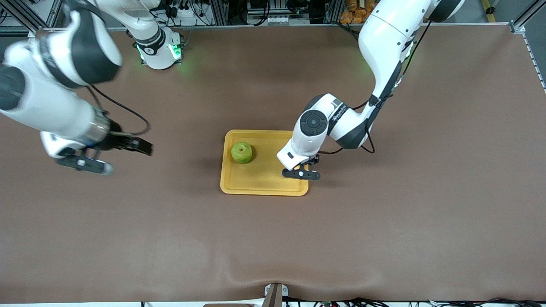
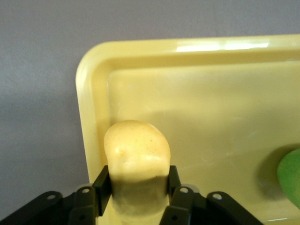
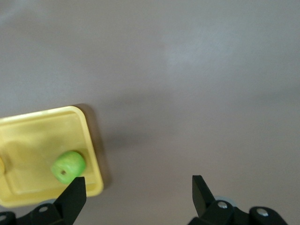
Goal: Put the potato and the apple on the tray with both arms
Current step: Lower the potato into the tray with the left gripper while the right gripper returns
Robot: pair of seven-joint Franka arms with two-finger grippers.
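Holding the potato (image 2: 136, 159) between its two fingers (image 2: 104, 183), the left gripper (image 1: 305, 168) is low over the tray (image 1: 256, 185), at the tray's end toward the left arm. In the left wrist view the fingers press on both sides of the potato, and the potato's rounded end points out past the fingertips, just inside the tray's rim near one rounded corner. Whether the potato already touches the tray floor I cannot tell. In the front view the potato is almost fully hidden under the gripper.

A bit farther from the front camera, the apple (image 1: 242, 152) sits inside the tray, in the half toward the right arm's end, with its dark stem dimple facing up. It is apart from the potato, and nothing is touching it. A part of its green side also shows at the edge of the left wrist view.

The right gripper (image 1: 132, 144) hangs in the air over bare table (image 1: 384, 238), well apart from the tray, toward the right arm's end. Its fingers (image 3: 75, 194) are spread wide with nothing between them.
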